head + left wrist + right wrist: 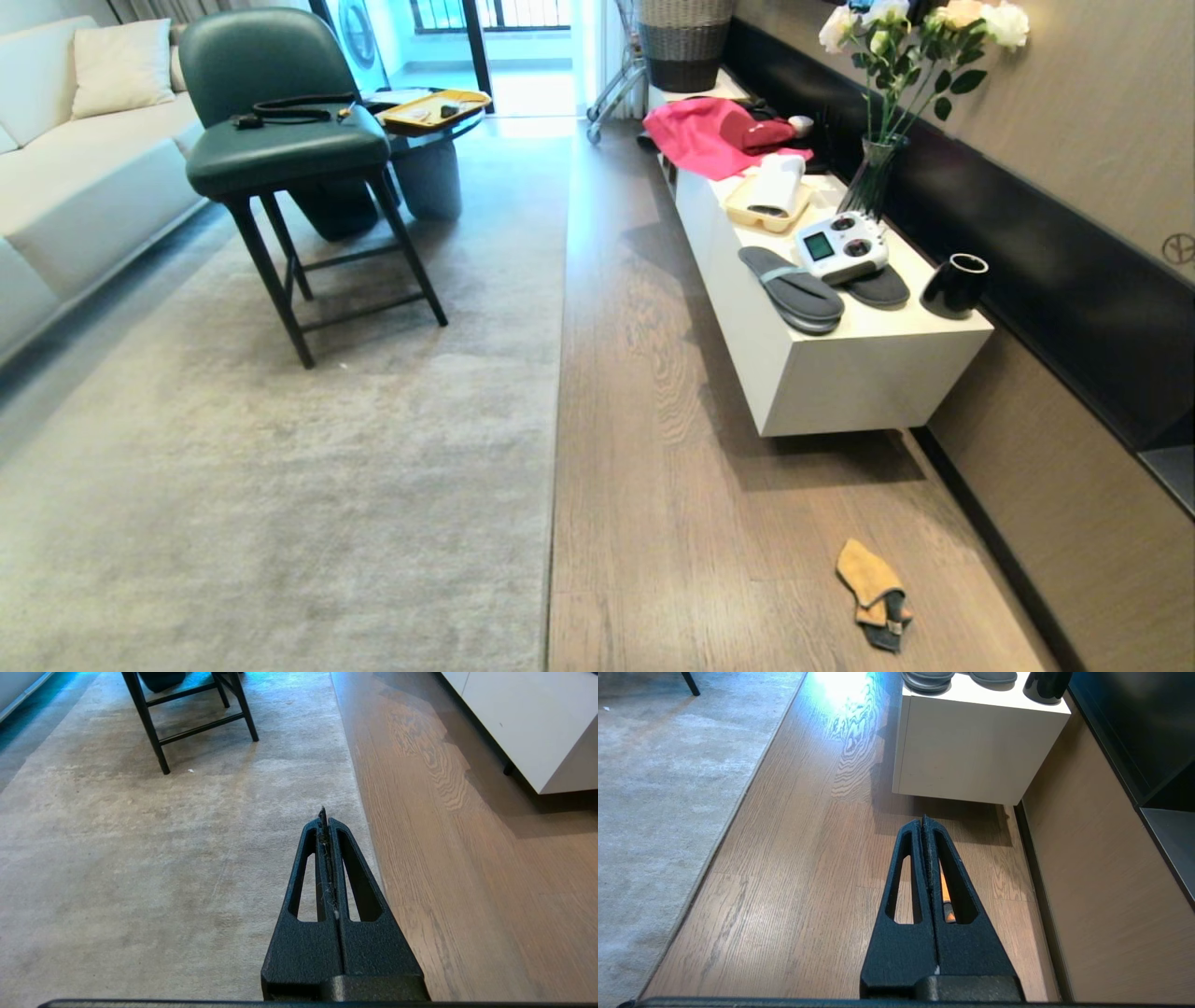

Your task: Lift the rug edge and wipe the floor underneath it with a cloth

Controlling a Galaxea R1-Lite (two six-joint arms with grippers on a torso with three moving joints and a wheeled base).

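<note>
Mustard cloth (872, 591) is lying loose on the floor (672, 485) near the wall, well apart from the flat rug edge (556, 392), while both grippers (325, 812) (922, 820) are hanging closed and empty, nothing begun.

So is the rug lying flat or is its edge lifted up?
Flat. The rug edge lies straight along the floor, no backing showing, and the cloth sits apart, crumpled.
</note>
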